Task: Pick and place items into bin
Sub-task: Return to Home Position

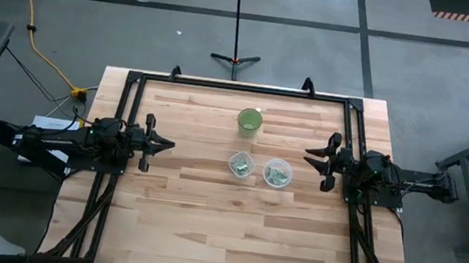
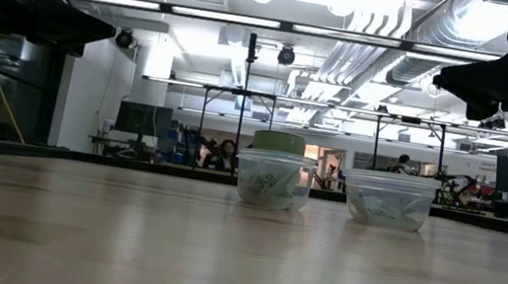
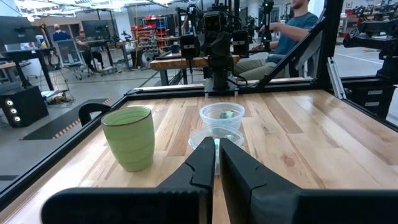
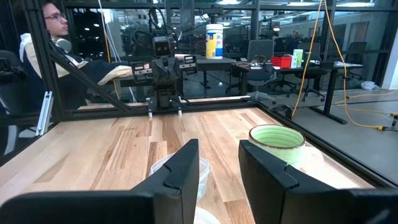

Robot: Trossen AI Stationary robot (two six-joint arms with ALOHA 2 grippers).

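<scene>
Packets (image 1: 277, 175) lie inside both clear bins (image 1: 230, 161), central on the worktop (image 1: 206, 226). Left gripper (image 1: 166, 145) clenched empty, right gripper (image 1: 309, 158) released, both well apart; homing should retract outward, clear of bins and cup (image 1: 250, 121).

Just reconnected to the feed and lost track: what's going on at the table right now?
Nothing is being handled. The left gripper, shut, and the right gripper, open, both empty, hang at opposite sides of the table, clear of everything. The green-and-white packets lie in the left bin and right bin mid-table; none shows loose on the wood. A green cup stands just beyond the bins.
</scene>
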